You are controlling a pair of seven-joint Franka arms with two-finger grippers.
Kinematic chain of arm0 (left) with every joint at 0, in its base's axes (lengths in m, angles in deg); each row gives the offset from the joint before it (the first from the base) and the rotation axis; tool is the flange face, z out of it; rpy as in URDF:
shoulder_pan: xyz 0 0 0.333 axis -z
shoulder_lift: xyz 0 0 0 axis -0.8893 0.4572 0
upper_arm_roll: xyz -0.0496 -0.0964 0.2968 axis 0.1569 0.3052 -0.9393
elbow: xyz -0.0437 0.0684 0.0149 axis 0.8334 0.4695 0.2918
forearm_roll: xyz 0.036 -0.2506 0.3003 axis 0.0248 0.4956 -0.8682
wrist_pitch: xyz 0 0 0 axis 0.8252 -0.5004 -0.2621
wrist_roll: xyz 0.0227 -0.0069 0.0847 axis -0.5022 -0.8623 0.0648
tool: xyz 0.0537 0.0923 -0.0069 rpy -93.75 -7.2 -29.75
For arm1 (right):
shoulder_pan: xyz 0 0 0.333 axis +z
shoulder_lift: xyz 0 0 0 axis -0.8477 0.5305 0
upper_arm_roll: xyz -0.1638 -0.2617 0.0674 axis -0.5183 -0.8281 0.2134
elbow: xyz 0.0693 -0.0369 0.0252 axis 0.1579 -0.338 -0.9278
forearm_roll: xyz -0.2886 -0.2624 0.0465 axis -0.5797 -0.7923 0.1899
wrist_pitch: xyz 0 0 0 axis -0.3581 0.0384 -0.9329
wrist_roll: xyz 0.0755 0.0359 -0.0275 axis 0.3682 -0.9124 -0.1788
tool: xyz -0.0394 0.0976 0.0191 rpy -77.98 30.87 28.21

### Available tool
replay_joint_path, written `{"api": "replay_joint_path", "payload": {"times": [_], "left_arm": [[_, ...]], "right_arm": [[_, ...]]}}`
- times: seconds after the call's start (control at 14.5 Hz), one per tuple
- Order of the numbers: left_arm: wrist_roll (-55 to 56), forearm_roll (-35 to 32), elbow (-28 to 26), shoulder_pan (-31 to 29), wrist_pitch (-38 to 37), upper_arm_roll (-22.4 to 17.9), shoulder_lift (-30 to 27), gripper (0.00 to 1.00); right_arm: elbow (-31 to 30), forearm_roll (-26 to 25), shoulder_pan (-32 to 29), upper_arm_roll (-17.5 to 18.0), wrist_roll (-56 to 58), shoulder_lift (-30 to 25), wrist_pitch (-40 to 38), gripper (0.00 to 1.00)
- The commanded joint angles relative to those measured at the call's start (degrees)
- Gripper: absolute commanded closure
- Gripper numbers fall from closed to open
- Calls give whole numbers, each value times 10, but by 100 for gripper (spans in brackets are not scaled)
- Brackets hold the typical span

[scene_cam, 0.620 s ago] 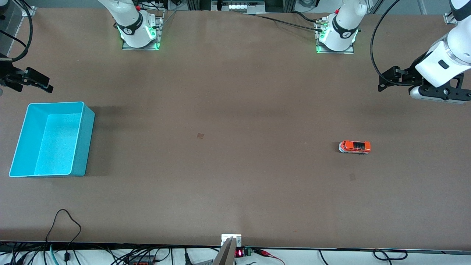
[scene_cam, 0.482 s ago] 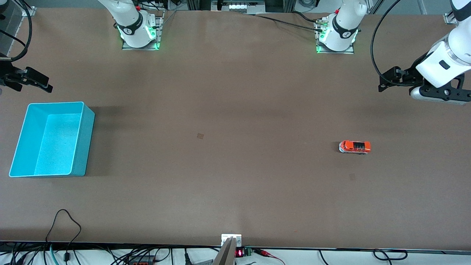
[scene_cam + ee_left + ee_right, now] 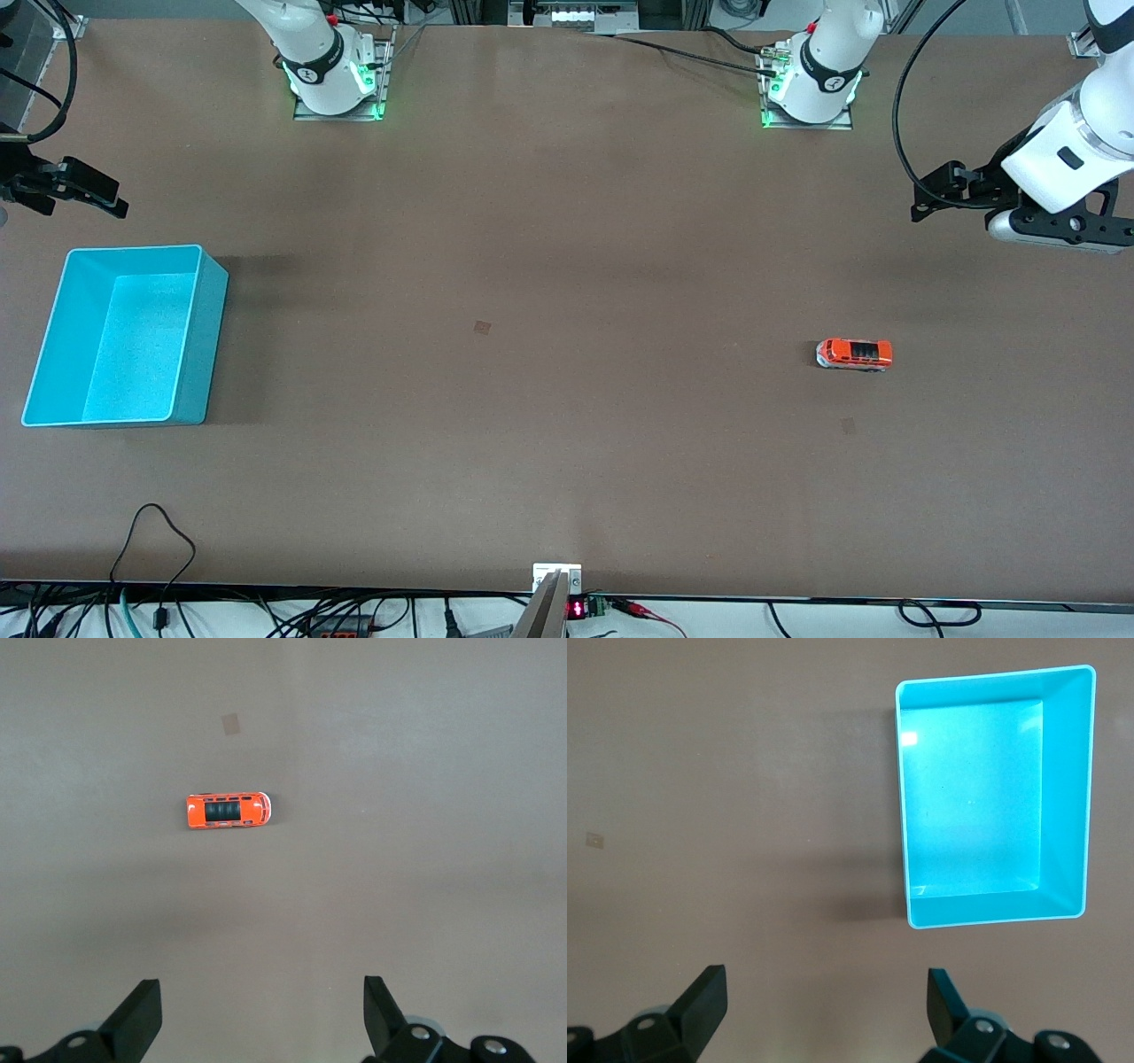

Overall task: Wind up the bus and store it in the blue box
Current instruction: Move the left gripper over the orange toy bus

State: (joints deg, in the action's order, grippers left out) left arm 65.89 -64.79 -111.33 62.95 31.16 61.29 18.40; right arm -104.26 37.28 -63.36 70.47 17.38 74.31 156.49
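I see the bus (image 3: 854, 354) lower right of frame on the table (image 3: 567, 443), the blue box (image 3: 124, 337) far across at the left edge. It looks light, rigid and slick; I'd pinch its long sides. Left gripper (image 3: 921, 202) and right gripper (image 3: 102, 199) both hover wide open, empty.

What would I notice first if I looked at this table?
Probably the little orange toy bus, standing alone on the brown table toward the left arm's end. Next, the big bright blue box at the right arm's end, with nothing inside. The left hand hangs open above the table near the bus, and the right hand hangs open near the box; neither holds anything.
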Motion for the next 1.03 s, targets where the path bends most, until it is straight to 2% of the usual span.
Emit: {"api": "replay_joint_path", "payload": {"times": [0.0,0.21,0.55,0.96], "left_arm": [[-4,-8,19,2,-15,-4,9,0],[-4,-7,19,1,-40,-4,9,0],[-6,-7,19,4,-125,0,10,0],[-7,-2,20,10,-207,1,11,0]], "right_arm": [[3,2,1,1,-6,-2,-6,0],[3,2,7,2,-6,0,-3,0],[-12,-2,8,2,-4,1,-2,0],[-26,-2,14,2,-5,0,32,0]]}}
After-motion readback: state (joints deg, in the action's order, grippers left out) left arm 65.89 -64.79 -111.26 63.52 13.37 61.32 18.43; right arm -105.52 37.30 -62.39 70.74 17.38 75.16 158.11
